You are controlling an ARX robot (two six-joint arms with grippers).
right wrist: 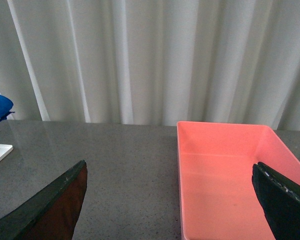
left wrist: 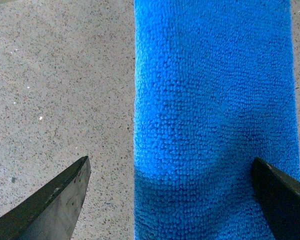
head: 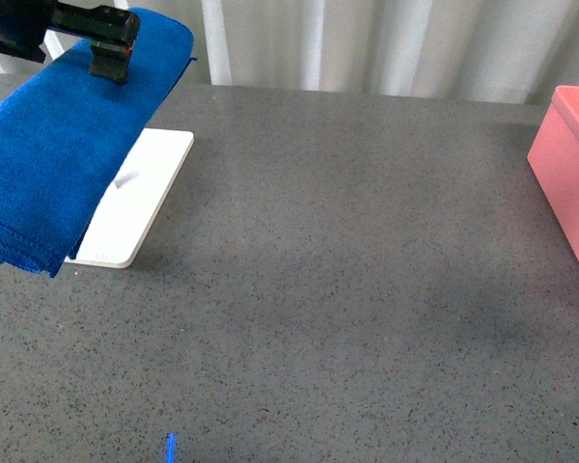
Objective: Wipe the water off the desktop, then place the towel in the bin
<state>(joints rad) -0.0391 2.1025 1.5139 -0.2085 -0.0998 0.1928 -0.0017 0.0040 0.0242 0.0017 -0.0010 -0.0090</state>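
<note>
Hovering over the towel (head: 58, 145), the left tool (left wrist: 170, 161) is spreading its fingers wide across the blue strip and pinching nothing. The towel is draping, raised, over the white tray (head: 140, 207) at the far left of the bench (head: 347, 270), its hemmed end sagging toward the near edge. The right tool (right wrist: 169, 167) is likewise gaping and empty, facing the pink bin (right wrist: 220, 126), which is sitting on the right side of the bench.
</note>
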